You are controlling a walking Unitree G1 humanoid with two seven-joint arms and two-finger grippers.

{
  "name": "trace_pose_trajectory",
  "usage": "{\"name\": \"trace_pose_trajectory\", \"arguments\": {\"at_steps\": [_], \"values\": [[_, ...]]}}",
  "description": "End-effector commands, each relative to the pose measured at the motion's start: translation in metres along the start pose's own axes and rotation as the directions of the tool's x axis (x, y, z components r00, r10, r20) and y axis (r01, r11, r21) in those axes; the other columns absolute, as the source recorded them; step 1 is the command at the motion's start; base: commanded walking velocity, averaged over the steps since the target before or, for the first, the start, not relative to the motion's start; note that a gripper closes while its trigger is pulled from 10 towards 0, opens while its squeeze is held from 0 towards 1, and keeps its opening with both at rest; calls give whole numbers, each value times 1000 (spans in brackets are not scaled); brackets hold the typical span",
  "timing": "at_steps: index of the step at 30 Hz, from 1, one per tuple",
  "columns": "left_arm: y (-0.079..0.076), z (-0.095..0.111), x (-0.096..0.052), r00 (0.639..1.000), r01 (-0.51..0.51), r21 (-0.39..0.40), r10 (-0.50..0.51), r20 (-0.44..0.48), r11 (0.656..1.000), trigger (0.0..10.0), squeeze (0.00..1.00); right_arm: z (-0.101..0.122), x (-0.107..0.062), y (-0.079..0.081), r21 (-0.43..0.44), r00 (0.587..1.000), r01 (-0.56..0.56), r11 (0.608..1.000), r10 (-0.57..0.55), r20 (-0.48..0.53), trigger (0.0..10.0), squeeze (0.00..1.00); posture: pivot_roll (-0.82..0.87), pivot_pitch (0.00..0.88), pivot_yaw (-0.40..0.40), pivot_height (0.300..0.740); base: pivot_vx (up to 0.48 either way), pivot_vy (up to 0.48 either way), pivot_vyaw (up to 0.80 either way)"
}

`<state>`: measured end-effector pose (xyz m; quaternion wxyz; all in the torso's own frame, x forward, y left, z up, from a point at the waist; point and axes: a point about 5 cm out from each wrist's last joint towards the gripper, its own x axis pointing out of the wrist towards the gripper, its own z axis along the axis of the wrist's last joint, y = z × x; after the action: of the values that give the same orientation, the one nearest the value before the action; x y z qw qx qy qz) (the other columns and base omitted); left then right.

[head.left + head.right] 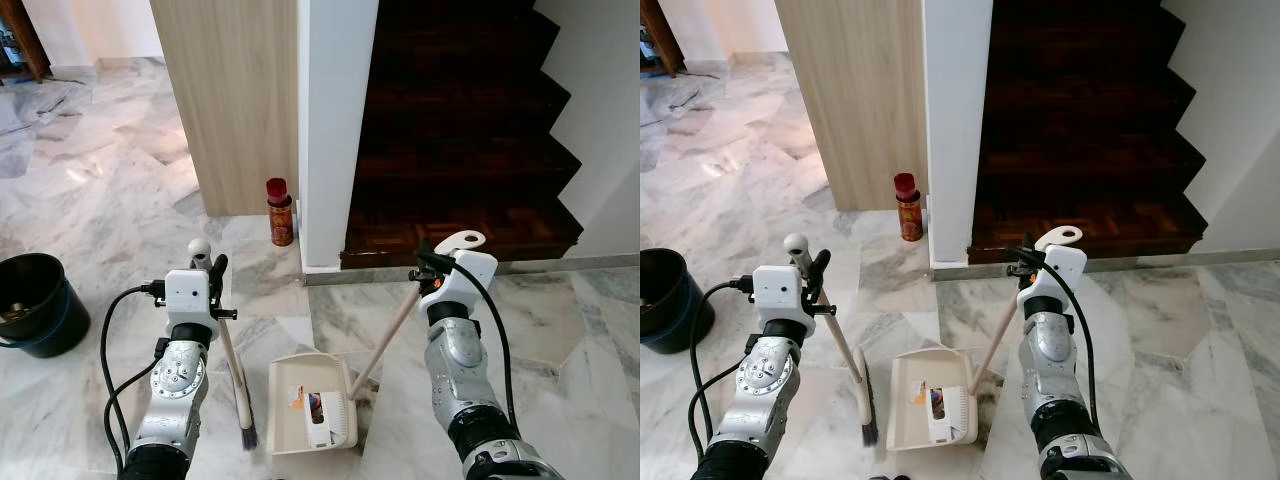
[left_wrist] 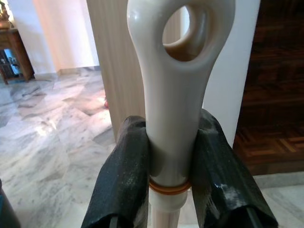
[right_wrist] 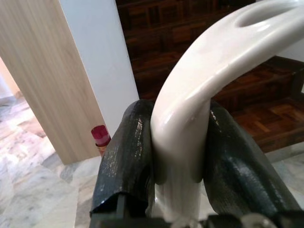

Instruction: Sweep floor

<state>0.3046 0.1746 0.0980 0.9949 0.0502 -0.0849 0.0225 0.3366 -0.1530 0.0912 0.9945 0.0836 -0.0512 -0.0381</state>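
Left gripper (image 2: 171, 190) pinched on the cream broom handle (image 2: 172, 118), both black fingers (image 2: 124, 180) pressed flat to it just under the hanging loop. Broom (image 1: 232, 355) slanting down from there to dark bristles (image 1: 248, 436) resting on the marble floor (image 1: 100, 200), just beside the dustpan (image 1: 305, 405). Right gripper (image 3: 178, 161) clamped likewise on the curved top of the dustpan handle (image 3: 190, 95), whose stick runs down to the pan's back edge. Some coloured scraps (image 1: 312, 405) already lying in the pan.

Likely trouble: so high a hold on each handle gives little control at the far ends, so a push of the bristles could nudge the pan aside or tilt it and spill the scraps. Red can (image 1: 280, 212) near the white wall corner (image 1: 335, 130), well within a wide swing. Black bucket (image 1: 35, 300) off to the left, well apart.
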Motion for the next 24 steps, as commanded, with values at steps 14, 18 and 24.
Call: {"name": "trace_pose_trajectory", "arguments": {"at_steps": [14,18,24], "values": [[0,9,3,999,12,21,-13,38,1000,10000,0,5,3,6,17,1000,-24,1000,24,21,10000,0,126,17,-3,740,0,378,0],[0,9,2,999,13,21,-14,38,1000,10000,0,5,3,8,19,999,-36,999,36,16,10000,0,125,13,-4,740,0,375,0],[0,9,2,999,13,20,-14,39,1000,10000,0,4,3,10,20,999,-47,999,47,11,10000,0,128,4,-6,740,0,375,0]]}}
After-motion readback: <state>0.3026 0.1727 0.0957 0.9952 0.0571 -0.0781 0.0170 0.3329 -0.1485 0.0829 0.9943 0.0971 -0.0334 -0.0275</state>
